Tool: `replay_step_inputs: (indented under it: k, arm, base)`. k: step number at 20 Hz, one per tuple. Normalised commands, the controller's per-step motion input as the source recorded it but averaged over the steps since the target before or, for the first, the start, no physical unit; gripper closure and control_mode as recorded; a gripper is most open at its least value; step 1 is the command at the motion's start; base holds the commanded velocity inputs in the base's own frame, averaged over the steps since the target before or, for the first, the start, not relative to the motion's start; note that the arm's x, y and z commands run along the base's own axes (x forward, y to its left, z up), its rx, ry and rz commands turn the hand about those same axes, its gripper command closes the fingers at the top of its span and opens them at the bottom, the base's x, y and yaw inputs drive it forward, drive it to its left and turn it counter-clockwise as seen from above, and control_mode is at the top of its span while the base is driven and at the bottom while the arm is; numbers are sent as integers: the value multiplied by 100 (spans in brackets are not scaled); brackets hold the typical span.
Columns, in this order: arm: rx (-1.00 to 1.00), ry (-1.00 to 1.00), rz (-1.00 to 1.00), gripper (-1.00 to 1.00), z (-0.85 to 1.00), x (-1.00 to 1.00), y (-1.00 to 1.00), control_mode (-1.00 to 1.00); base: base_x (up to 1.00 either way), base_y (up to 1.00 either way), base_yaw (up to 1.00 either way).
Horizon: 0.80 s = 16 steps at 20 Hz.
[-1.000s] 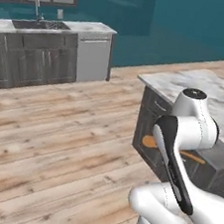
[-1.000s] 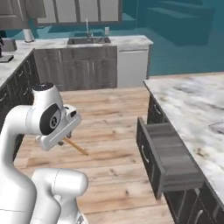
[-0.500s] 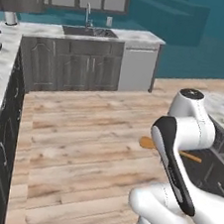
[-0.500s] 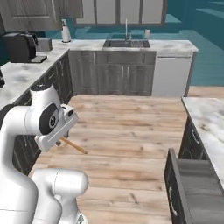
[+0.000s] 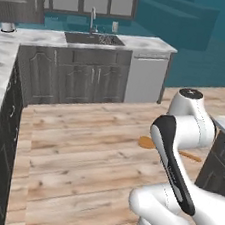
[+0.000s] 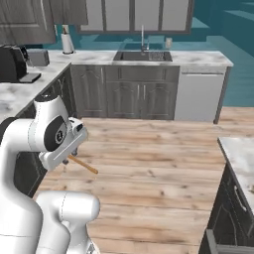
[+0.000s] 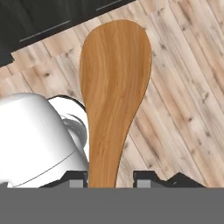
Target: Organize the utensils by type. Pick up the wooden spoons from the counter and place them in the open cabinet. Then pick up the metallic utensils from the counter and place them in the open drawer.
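One wooden spoon (image 7: 114,87) sits clamped between the two fingers of the gripper (image 7: 111,177), its bowl hanging over the plank floor (image 7: 183,105)

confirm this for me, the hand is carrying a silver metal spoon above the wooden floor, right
Not quite. The hand is carrying a wooden spoon, orange-brown with a broad oval bowl, not a silver metal one. The hand view shows it clearly, its handle running down between the fingertips. It is indeed above the wooden floor.
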Motion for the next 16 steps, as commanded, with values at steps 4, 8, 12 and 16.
replay_step_inputs:
  k: [4,8,12,16]
  arm:
    - [0,0,0,100,0,0,0,100]
    - [0,0,0,100,0,0,0,100]
    - [0,0,0,100,0,0,0,100]
    - [0,0,0,100,0,0,0,100]
  base:
    - [100,10,0]
    - [100,12,0]
    - [100,12,0]
    - [100,14,0]
